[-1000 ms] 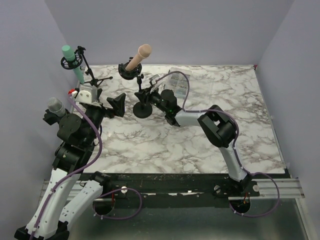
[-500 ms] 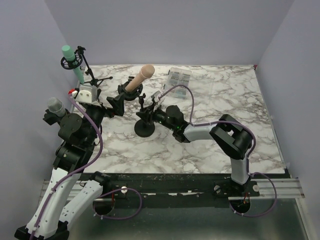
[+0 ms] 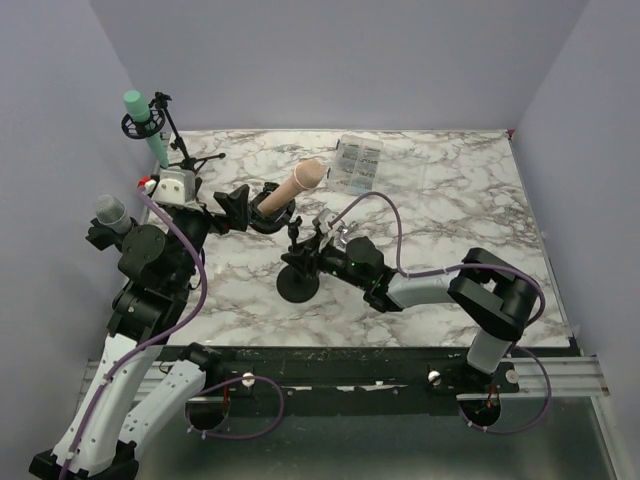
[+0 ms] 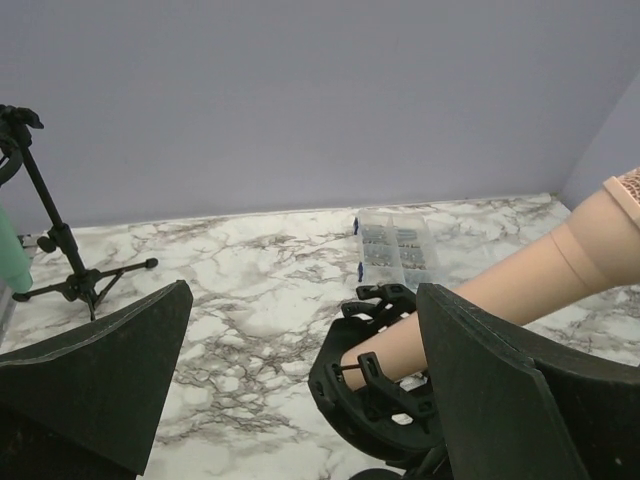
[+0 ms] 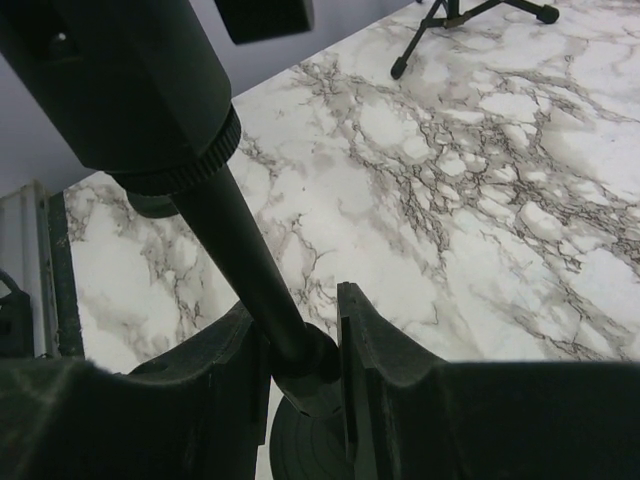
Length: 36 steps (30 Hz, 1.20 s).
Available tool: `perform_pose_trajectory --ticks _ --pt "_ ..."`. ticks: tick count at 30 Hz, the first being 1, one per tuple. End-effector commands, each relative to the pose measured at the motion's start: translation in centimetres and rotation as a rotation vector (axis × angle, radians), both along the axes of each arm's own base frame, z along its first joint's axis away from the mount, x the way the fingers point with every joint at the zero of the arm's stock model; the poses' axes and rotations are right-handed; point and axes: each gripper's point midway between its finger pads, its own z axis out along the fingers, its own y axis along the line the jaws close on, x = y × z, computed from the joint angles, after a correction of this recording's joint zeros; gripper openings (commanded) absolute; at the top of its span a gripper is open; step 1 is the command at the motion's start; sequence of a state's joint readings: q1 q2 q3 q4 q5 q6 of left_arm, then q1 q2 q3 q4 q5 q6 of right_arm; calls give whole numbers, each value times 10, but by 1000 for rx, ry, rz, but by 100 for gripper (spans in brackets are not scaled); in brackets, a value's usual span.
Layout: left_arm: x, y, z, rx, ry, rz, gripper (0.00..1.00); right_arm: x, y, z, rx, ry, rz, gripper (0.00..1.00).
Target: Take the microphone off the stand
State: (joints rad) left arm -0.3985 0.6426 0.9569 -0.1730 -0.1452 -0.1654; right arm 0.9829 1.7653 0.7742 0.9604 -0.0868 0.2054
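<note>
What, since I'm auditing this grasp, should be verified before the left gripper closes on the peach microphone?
1. Right gripper clamped on the stand pole: ok.
2. Left gripper open: ok.
3. Peach microphone seated in its mount: ok.
4. Microphone body between the left gripper's fingers: not yet; the mount is beyond the fingertips and the body runs behind one finger.
5. Stand base flat on the table: cannot tell.
</note>
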Motion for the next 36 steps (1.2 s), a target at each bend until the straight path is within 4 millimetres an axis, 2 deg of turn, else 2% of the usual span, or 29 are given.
perform_pose_trajectory --ticks 1,8,11,13,15,20,24,28,32,36 --pt "5 1 -4 -4 8 15 97 -32 -19 -61 -136 181 4 25" --pt "9 -3 -9 -3 27 0 97 -27 -27 -47 -115 187 -55 55" --pt "10 -5 -11 -3 34 -6 97 -24 -29 -35 -114 176 -76 65" --pt "10 -6 -11 -4 37 -9 97 -21 -32 -27 -112 169 -97 78" --pt "11 -6 -12 -4 41 -10 97 -22 -36 -18 -110 155 -101 84" --pt "11 -6 -11 -6 39 -8 97 -32 -61 1 -95 125 -121 100" --pt "10 -8 -11 -10 40 -20 97 -41 -82 22 -30 104 -142 100" --pt "10 -10 -11 -14 42 -27 96 -45 -95 67 104 50 -156 100" --pt "10 -10 -12 -14 44 -30 96 -38 -98 109 204 -34 -188 100" --pt "11 -10 -13 -14 48 -28 96 -29 -90 147 292 -133 -200 100"
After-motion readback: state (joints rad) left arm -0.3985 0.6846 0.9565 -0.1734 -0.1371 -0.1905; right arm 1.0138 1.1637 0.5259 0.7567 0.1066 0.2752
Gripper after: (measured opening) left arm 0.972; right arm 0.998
